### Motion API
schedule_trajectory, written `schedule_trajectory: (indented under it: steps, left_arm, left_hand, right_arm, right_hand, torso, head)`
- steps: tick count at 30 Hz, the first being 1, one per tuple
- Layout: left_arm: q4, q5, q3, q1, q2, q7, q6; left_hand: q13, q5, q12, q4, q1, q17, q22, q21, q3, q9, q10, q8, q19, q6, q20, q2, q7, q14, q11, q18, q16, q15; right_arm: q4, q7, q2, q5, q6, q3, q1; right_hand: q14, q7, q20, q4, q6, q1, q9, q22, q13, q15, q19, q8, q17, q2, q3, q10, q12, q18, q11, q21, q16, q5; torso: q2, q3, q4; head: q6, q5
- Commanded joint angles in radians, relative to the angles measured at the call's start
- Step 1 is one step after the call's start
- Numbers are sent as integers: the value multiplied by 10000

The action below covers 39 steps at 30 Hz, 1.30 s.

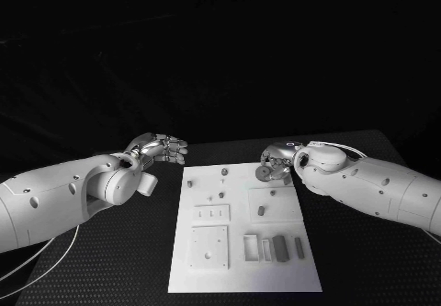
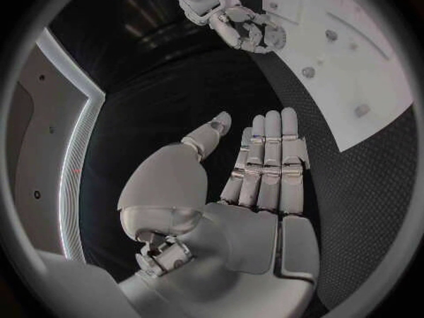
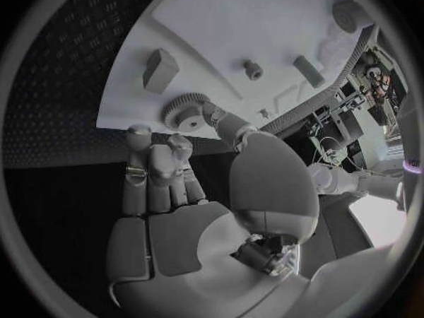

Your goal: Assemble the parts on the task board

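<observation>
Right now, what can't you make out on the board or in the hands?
- Gear: whether the right hand pinches it or only touches it; the fingers cover the contact.
- Board's far right corner: head view, hidden by that hand.
- Small grey parts: too small to tell whether seated.

The task board (image 1: 276, 280) is lying in the middle of the table (image 1: 368, 268). The left hand (image 1: 158, 149) is hovering off the board at about 10 o'clock, and the right hand (image 1: 276, 163) is at a gear (image 1: 263, 172) at about 1 o'clock. Upright blocks (image 1: 280, 248) are standing at 5 o'clock, pegs (image 1: 224, 172) near 12.
</observation>
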Motion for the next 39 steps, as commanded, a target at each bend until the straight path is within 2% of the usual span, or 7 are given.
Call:
schedule_trajectory:
  steps: [1, 10, 17, 28, 32, 35, 39]
  left_arm:
    - [7, -18, 8, 10, 21, 118, 161]
    - [-10, -18, 7, 10, 39, 112, 181]
    - [-11, -18, 7, 10, 42, 106, 183]
    - [-36, -18, 6, 10, 56, 100, 196]
    - [-39, -18, 6, 10, 49, 99, 187]
    - [-34, -18, 6, 10, 52, 102, 194]
    - [-30, -18, 6, 10, 50, 101, 184]
  left_hand:
    - [15, 40, -68, 54, -61, 13, 13, -32, -12, 17, 57, -68, 42, 15, -21, 5, 68, 61, 25, 137, -64, 29]
    - [22, 39, -75, 53, -61, 22, 17, -34, -12, 20, 59, -70, 42, 18, -22, 8, 67, 64, 25, 137, -72, 28]
    - [29, 40, -81, 54, -65, 30, 20, -36, -14, 23, 62, -71, 43, 22, -22, 12, 66, 66, 25, 137, -80, 28]
    - [39, 39, -91, 53, -69, 42, 24, -39, -17, 27, 65, -75, 43, 24, -22, 13, 66, 70, 25, 137, -91, 28]
    - [42, 40, -94, 54, -70, 46, 26, -41, -17, 29, 66, -76, 43, 25, -22, 15, 65, 71, 25, 137, -95, 28]
    - [44, 39, -96, 53, -70, 49, 26, -41, -18, 29, 66, -77, 44, 25, -22, 15, 65, 72, 25, 137, -97, 28]
    - [46, 40, -98, 53, -71, 52, 28, -42, -18, 30, 67, -78, 44, 26, -22, 16, 65, 73, 25, 138, -100, 28]
  right_arm:
    - [-39, 107, 20, -227, 195, -3, -22]
    - [-114, 184, 97, -220, 317, -5, -32]
    - [-246, 198, 222, -373, 305, -28, -73]
    - [-306, 62, 302, -940, 263, -100, -200]
    - [-284, 26, 300, -1032, 265, -112, -202]
    - [-251, -7, 298, -1115, 152, -116, -202]
    - [-174, -94, 294, -1265, -112, -117, -202]
  right_hand:
    - [-41, 179, -12, -46, 433, 17, 70, 221, -43, -41, -54, 129, 8, 161, 23, -33, 52, 314, -69, 52, 62, -28]
    - [-39, -12, -16, -158, 933, 10, 280, 205, -212, -210, -90, 401, -20, 454, 36, -13, 132, 314, -251, 115, 54, -25]
    - [-70, -134, -15, -357, 1273, -21, 386, 204, -373, -318, -166, 520, -43, 1015, 37, -32, 153, 314, -366, 137, 35, -28]
    - [-47, -255, -13, -566, 1651, -100, 465, 195, -510, -413, -163, 614, -63, 1248, 43, 20, 229, 314, -475, 183, 44, -20]
    - [-48, -294, -8, -632, 1765, -188, 483, 198, -578, -451, -185, 611, -70, 1612, 54, 27, 253, 314, -518, 199, 47, -25]
    - [-50, -333, -8, -900, 1878, -220, 527, 200, -636, -483, -212, 629, -73, 2109, 50, 40, 294, 314, -552, 222, 58, -23]
    - [-22, -361, -4, -1023, 1959, -335, 568, 193, -682, -502, -196, 648, -79, 2359, 41, 82, 333, 314, -575, 241, 72, -18]
  torso:
    - [0, -10, 185]
    - [8, -13, 186]
    - [15, -12, 198]
    - [11, -19, 194]
    - [3, -19, 182]
    - [2, -22, 178]
    - [1, -24, 180]
  head:
    - [-24, 9]
    - [-38, 23]
    - [-92, 29]
    - [-172, 42]
    - [-187, 57]
    - [-187, 61]
    - [-186, 59]
